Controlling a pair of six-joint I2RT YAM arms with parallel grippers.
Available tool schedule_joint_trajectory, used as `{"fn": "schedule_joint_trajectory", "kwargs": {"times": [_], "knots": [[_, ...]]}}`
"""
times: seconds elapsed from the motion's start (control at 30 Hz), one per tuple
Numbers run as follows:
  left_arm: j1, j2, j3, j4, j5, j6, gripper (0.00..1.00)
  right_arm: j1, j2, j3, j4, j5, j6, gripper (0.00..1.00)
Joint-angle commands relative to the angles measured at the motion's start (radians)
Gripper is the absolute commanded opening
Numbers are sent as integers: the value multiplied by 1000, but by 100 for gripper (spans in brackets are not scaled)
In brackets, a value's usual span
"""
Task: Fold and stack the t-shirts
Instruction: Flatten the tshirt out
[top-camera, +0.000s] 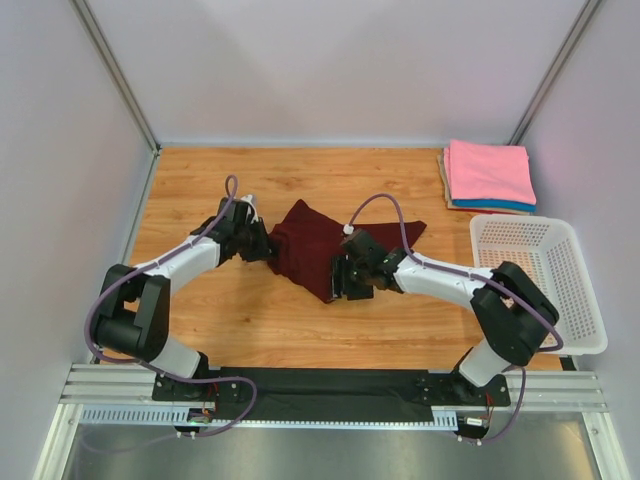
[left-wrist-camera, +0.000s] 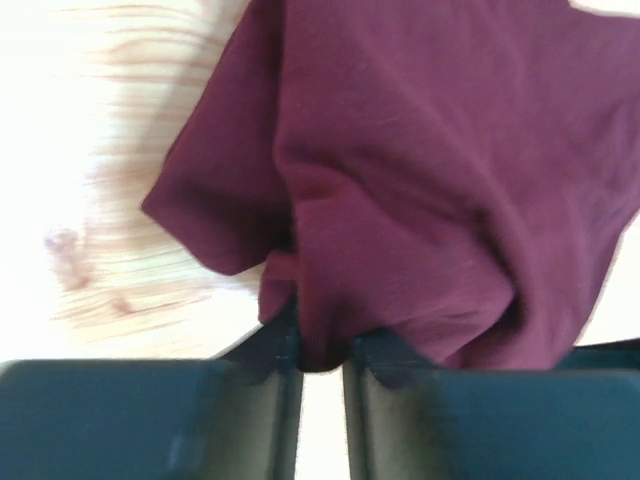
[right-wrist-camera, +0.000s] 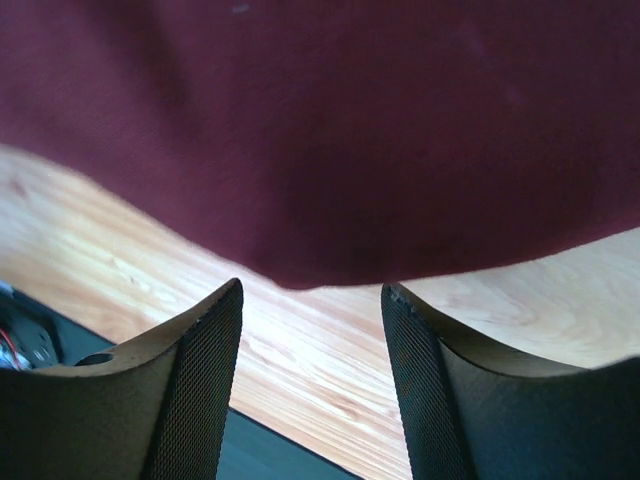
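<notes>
A dark maroon t-shirt (top-camera: 310, 252) lies crumpled in the middle of the wooden table. My left gripper (top-camera: 266, 243) is at its left edge, shut on a pinch of the maroon cloth (left-wrist-camera: 325, 345). My right gripper (top-camera: 345, 285) is at the shirt's near right edge, open, with the maroon hem (right-wrist-camera: 320, 150) just beyond its fingertips and bare wood between them. A stack of folded t-shirts, pink (top-camera: 488, 172) on top with blue and tan edges beneath, sits at the back right.
A white perforated plastic basket (top-camera: 535, 280) stands at the right, close to my right arm. The table's near edge with a black strip (right-wrist-camera: 260, 445) shows below the right fingers. Grey walls enclose the table.
</notes>
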Motion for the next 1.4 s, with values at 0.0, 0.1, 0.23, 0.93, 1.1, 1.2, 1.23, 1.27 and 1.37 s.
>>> {"fn": "schedule_joint_trajectory", "kwargs": {"times": [0.0, 0.1, 0.23, 0.93, 1.1, 1.2, 1.23, 1.27, 1.37], "knots": [[0, -27, 36, 65, 35, -14, 17, 2, 41, 27, 70, 28, 185, 59], [-1, -44, 30, 68, 78, -28, 0, 2, 58, 7, 166, 28, 245, 58], [-1, -85, 31, 36, 112, -42, 0, 3, 23, 7, 180, 89, 250, 33], [-67, -432, 494, -708, 37, 86, 0, -20, -565, 308, -393, 417, -43, 0], [-67, -331, 395, -632, 45, 81, 0, -141, -404, 251, -254, 304, -120, 2], [-58, -224, 318, -538, 63, 61, 0, -188, -249, 250, -183, 298, -158, 7], [-54, -188, 310, -518, 66, 57, 0, -205, -208, 265, -174, 287, -164, 8], [-47, -153, 303, -497, 71, 44, 0, -242, -154, 285, -176, 256, -167, 8], [-17, 10, 335, -428, 129, 35, 7, -303, 22, 430, -227, 210, -172, 17]]}}
